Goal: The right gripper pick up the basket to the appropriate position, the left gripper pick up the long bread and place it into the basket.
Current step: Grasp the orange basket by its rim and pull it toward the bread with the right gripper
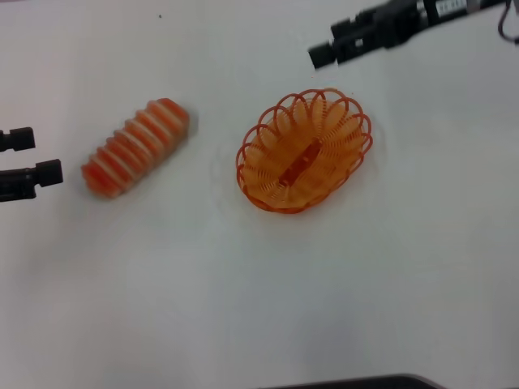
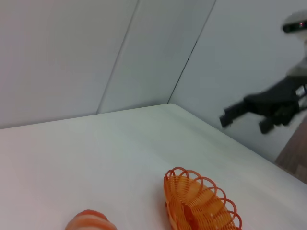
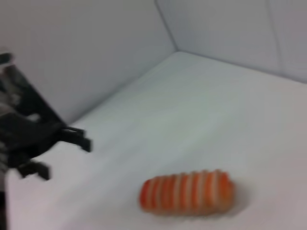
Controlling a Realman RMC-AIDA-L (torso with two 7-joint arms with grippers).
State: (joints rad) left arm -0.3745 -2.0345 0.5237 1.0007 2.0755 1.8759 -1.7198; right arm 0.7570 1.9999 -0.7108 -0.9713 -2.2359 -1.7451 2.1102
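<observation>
Two things wait on the white table (image 1: 259, 308): the basket (image 1: 304, 151) near the middle and the long bread (image 1: 135, 147) to its left, well apart from it, lying diagonal. The left end effector (image 1: 45, 156) is at the left edge, just beside the lower end of the bread, with its two fingers spread and nothing between them. The right end effector (image 1: 336, 44) hangs above the far rim of the basket, not touching it; its fingers are spread. The basket seems light and stiff, thin wire, so I think its looped rim is the best place to pinch. The bread looks like a light toy with ridges; gripping across its middle should keep it from tilting.
</observation>
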